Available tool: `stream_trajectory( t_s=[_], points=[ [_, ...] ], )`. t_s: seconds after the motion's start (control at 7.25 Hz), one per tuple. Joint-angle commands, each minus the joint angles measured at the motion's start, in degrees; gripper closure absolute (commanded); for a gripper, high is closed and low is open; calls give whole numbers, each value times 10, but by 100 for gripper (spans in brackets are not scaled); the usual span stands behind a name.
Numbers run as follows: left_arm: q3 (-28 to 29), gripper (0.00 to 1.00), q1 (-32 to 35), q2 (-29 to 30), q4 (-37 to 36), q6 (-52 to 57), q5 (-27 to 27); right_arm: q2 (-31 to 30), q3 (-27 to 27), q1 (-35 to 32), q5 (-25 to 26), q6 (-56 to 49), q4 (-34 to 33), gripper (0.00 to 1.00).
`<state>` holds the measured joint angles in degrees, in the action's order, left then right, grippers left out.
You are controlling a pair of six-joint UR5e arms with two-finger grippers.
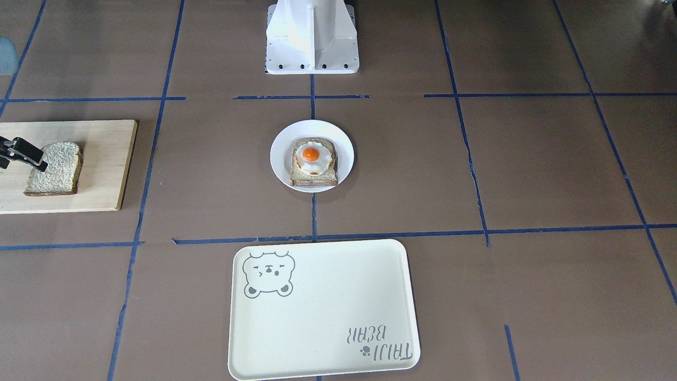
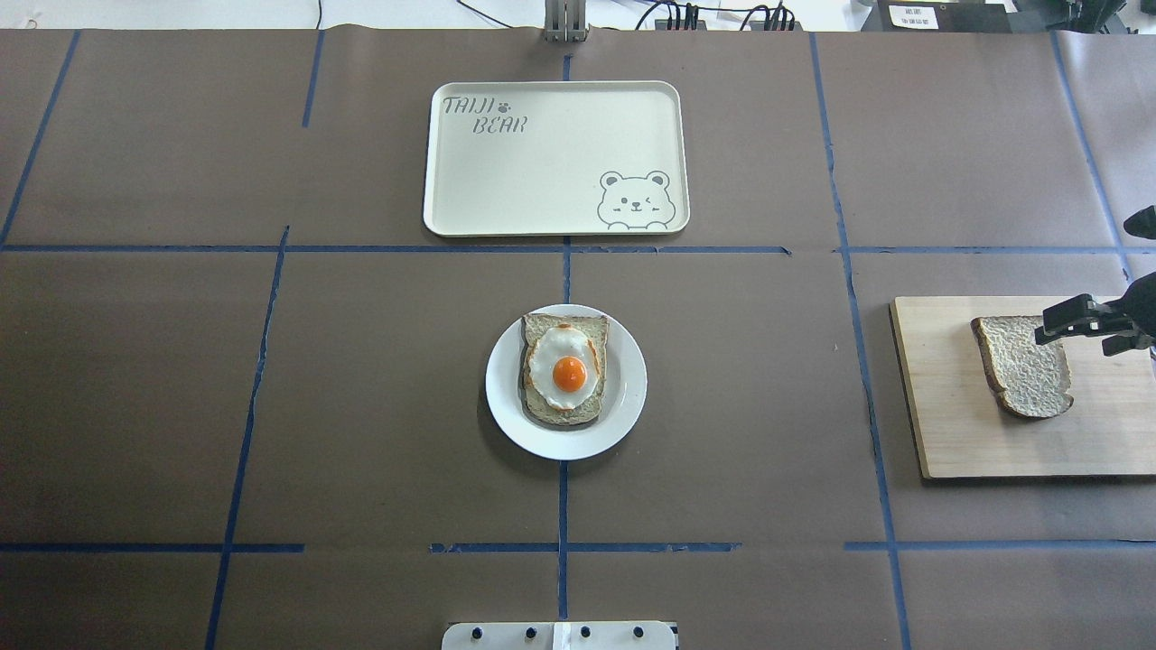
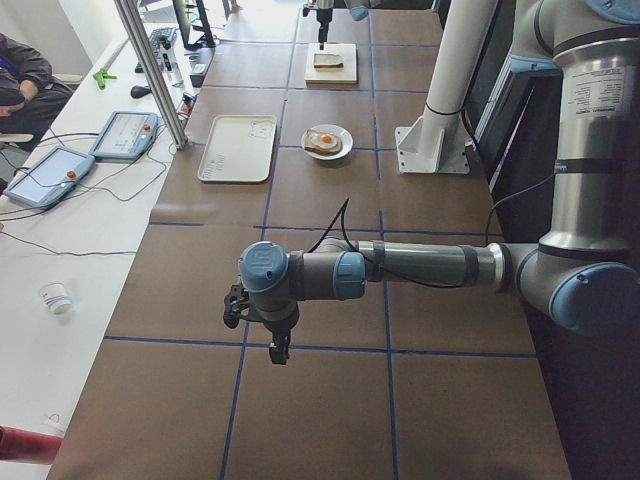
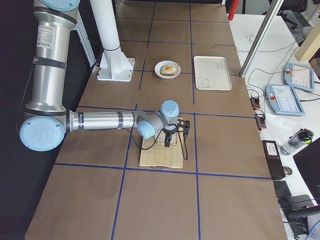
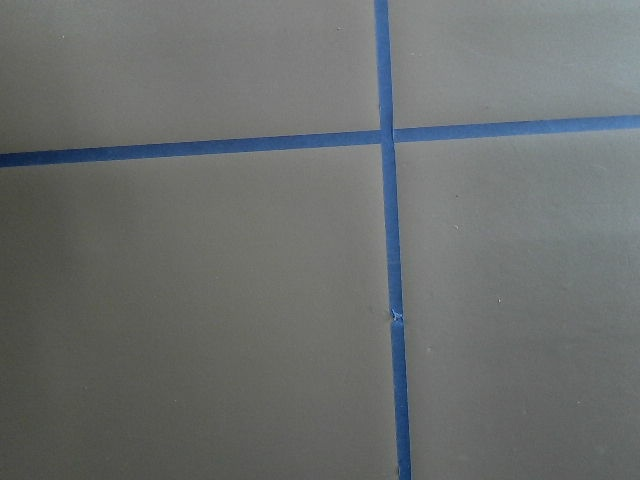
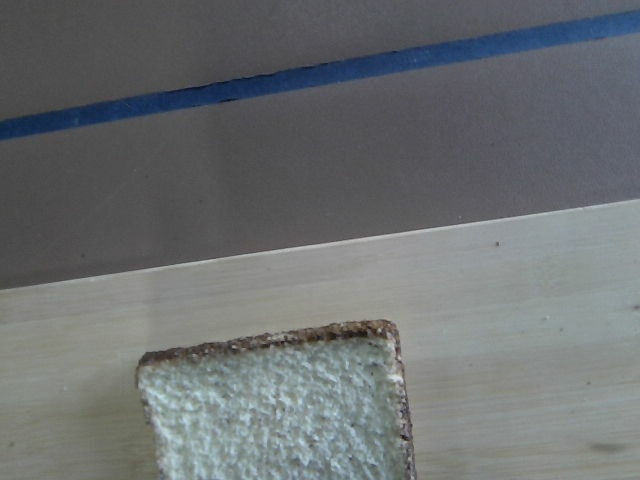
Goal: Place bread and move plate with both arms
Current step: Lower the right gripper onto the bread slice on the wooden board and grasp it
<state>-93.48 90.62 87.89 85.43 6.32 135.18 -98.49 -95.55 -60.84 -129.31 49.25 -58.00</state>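
Note:
The plain bread slice [image 2: 1025,366] lies on a wooden board [image 2: 975,442] at the table's right end; it also shows in the front view [image 1: 55,169] and the right wrist view [image 6: 280,410]. My right gripper [image 2: 1075,338] hovers over the slice's outer edge with its fingers apart and empty; it also shows in the front view [image 1: 21,165]. The white plate [image 2: 506,397] sits mid-table and bears a slice with a fried egg [image 2: 567,370]. My left gripper [image 3: 275,340] hangs over bare table far from the plate; I cannot tell if it is open or shut.
A cream bear tray [image 2: 542,171] lies beyond the plate, on the far side from the robot. The white pedestal [image 1: 312,37] stands behind the plate. Blue tape lines cross the brown table cover [image 5: 390,300].

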Motion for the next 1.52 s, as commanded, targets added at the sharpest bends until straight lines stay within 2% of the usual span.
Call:
stream_trajectory(
  t_s=[0.0,0.69,1.1,1.24,1.38],
  points=[
    [0,0,0,0,0,1,0,1,13,16,6,2,1,13],
    [0,0,0,6,0,0,0,1,25,18,5,1,0,35],
    [0,0,0,7,0,0,0,1,29,19,4,1,0,41],
    [0,0,0,7,0,0,0,1,30,19,5,1,0,52],
    [0,0,0,7,0,0,0,1,30,19,5,1,0,68]
  ],
)
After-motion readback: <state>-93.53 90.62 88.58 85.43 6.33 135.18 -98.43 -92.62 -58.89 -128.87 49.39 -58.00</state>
